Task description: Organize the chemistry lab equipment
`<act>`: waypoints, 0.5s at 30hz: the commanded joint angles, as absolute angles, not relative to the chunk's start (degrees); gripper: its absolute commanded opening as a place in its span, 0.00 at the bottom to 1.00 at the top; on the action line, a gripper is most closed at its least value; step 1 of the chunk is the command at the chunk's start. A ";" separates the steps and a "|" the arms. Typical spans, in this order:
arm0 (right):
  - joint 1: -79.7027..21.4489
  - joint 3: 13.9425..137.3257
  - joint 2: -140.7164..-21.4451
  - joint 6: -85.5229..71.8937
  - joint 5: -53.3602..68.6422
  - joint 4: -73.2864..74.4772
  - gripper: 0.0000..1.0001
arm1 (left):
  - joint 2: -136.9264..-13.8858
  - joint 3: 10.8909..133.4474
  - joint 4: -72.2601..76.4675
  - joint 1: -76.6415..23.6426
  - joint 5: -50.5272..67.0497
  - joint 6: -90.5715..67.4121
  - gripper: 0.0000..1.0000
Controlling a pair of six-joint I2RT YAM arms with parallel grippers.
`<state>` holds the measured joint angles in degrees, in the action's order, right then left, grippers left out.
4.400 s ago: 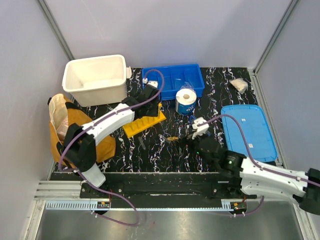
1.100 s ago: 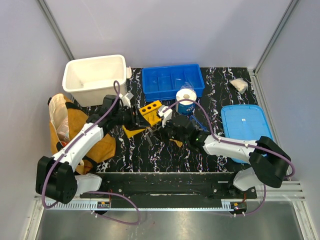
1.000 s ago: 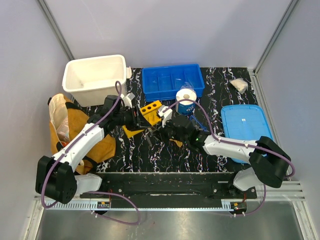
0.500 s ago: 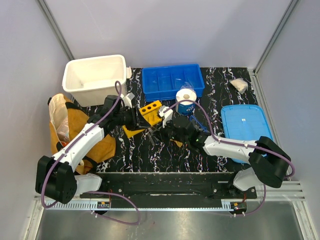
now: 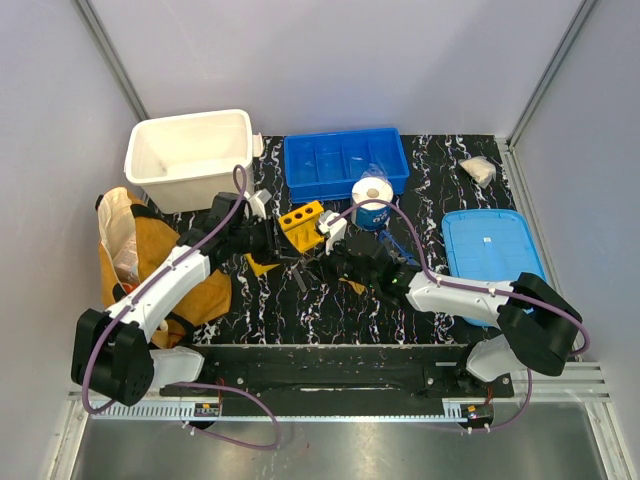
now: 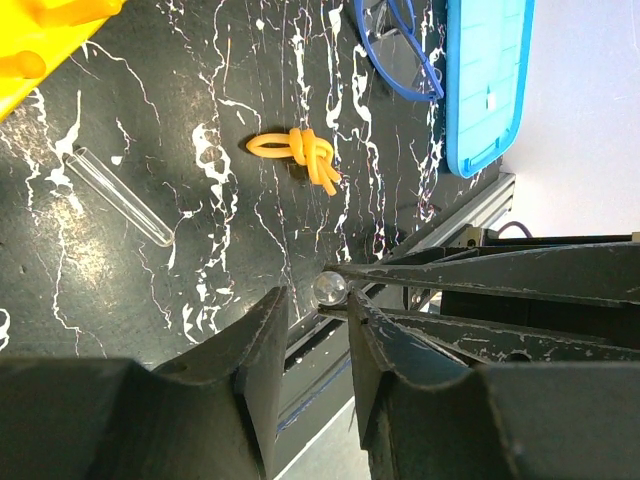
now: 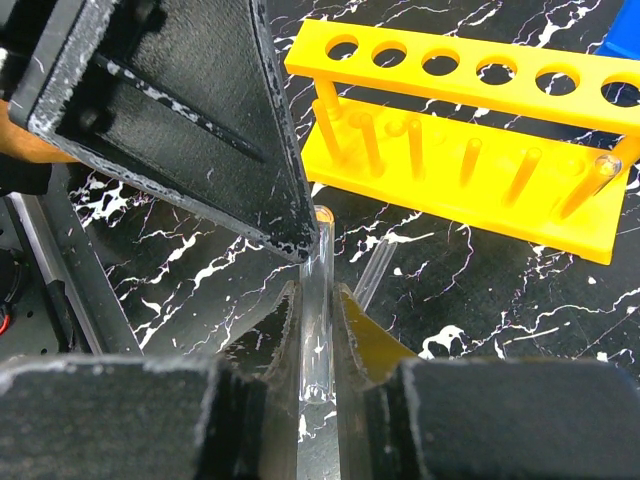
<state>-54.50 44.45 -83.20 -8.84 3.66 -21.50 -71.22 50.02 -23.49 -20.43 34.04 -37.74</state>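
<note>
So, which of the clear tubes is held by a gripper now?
The tube clamped in the right gripper, pointing out past its fingertips. The other tube lies loose on the table beside the yellow rack, touching no gripper.

The tub (image 5: 190, 155) is standing at the far left of the table (image 5: 330, 310), with the divided tray (image 5: 345, 160) to its right. The paper roll (image 5: 372, 200) is standing before the tray, and the rack (image 5: 300, 220) is standing left of the roll, with the loose tube (image 6: 115, 195) lying before it. The knotted piece (image 6: 300, 152) is lying between that tube and the goggles (image 6: 400, 50). The lid (image 5: 497, 262) is lying at the right, the bag (image 5: 120, 240) at the left. The right gripper (image 7: 315, 300) is holding the gripped tube (image 7: 320, 240) near the rack.
</note>
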 commanded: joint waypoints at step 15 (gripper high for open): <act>-55.20 44.74 -81.74 -8.61 3.25 -24.61 0.17 | -72.86 51.15 -19.60 -21.01 34.10 -38.23 0.28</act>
<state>-54.52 44.42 -83.20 -8.84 3.68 -21.52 -72.20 50.02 -22.26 -20.67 34.13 -38.09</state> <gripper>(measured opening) 0.196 0.282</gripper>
